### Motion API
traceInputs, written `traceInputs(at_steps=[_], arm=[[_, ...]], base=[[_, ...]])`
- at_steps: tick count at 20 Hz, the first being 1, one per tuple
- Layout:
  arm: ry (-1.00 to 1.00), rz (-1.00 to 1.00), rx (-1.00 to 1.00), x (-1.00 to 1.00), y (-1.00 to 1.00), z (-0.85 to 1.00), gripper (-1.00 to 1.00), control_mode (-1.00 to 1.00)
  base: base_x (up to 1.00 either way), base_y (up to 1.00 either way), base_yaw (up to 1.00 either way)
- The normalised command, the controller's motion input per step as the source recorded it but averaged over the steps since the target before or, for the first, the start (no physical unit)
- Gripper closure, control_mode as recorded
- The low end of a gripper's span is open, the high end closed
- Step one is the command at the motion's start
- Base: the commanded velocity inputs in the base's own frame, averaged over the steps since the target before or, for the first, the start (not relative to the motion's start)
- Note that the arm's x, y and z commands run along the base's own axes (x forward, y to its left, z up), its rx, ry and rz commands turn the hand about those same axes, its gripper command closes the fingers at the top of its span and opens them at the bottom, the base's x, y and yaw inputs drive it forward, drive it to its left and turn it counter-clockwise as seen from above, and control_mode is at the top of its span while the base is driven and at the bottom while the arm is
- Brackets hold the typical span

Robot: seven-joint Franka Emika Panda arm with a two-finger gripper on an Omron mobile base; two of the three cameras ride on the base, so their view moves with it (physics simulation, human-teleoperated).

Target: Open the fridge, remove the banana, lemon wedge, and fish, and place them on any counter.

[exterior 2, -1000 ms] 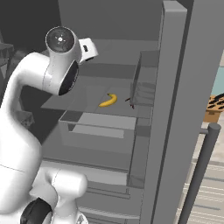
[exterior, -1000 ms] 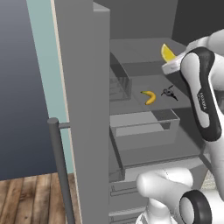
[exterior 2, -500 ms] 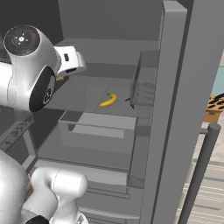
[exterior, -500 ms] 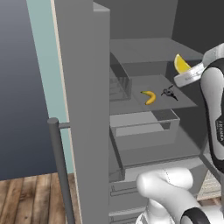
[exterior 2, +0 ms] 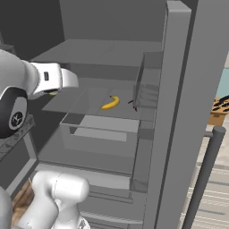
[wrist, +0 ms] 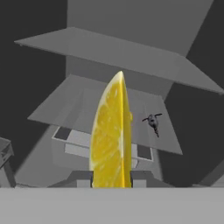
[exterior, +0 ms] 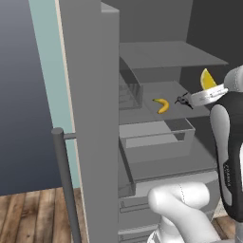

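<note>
A: From the left base view, our fridge (exterior: 90,118) stands open, its door swung toward us at nine o'clock. The banana (exterior: 162,105) lies on the middle shelf (exterior: 142,102), with the fish (exterior: 182,100) just beside it at three o'clock. The lemon wedge (exterior: 207,79) sticks up past our arm's wrist at the right edge, clear of the shelf.

B: What could go wrong from here, as we judge it?

A: The wedge is thin and held by its wider end. If we swing too fast toward the tabletop, it could twist or slip out and drop to the floor. Our arm also sits close to the fridge wall, so a wide turn might clip it.

B: And the right base view?

A: There we see the banana (exterior 2: 110,103) on the same shelf, and a small dark shape, likely the fish (exterior 2: 133,104), at its three o'clock, near the door bins. Our wrist crosses in at nine o'clock with a sliver of yellow under it; we cannot make out the fingers there.

B: The hand view settles it?

A: Yes. Our gripper (wrist: 111,177) is partly closed and clamped on the lemon wedge (wrist: 111,140), which stands upright between the two fingers (wrist: 82,177) at six o'clock. The fish (wrist: 152,122) rests on the shelf beyond, at two o'clock of the wedge. The banana is hidden behind the wedge, and we see no tabletop.
</note>
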Motion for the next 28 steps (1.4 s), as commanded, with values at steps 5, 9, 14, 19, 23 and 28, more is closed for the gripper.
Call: traceInputs(at_steps=[5, 9, 14, 19, 23, 28], arm=[[0.00, -0.07, 0.00, -0.13, 0.00, 0.00, 1.00, -1.00], [0.00, 0.00, 0.00, -0.04, 0.00, 0.00, 1.00, -1.00], [0.00, 0.00, 0.00, 0.00, 0.00, 0.00, 1.00, -1.00], [0.00, 0.00, 0.00, 0.00, 0.00, 0.00, 1.00, -1.00], [0.00, 0.00, 0.00, 0.00, 0.00, 0.00, 1.00, 1.00], [0.00, 0.00, 0.00, 0.00, 0.00, 0.00, 1.00, 1.00]], base=[[0.00, 0.00, 0.00], [0.00, 0.00, 0.00], [0.00, 0.00, 0.00], [0.00, 0.00, 0.00], [0.00, 0.00, 0.00], [-0.12, 0.00, 0.00]])
